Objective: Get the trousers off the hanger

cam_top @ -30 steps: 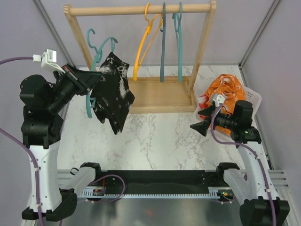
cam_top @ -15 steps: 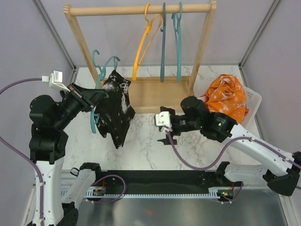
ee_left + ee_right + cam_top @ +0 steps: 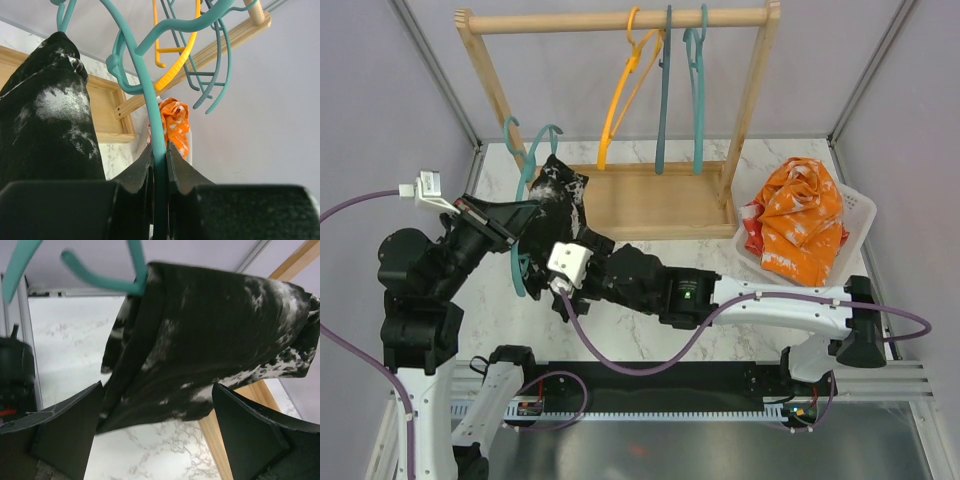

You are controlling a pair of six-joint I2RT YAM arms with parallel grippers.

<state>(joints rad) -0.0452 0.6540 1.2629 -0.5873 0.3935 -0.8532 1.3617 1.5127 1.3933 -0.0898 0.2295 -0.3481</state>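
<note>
My left pincer clamps the teal hanger by the left edge of the desk, steadying it so my right pincer, spread wide, can strip the black trousers.

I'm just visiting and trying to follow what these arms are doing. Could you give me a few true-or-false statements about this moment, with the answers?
1. The left gripper is shut on the teal hanger. True.
2. Orange trousers lie in the white basket. True.
3. The black trousers lie in that basket too. False: they hang over the teal hanger.
4. The right gripper is open, facing the black trousers. True.
5. The orange hanger on the rack carries trousers. False: it hangs bare.
</note>
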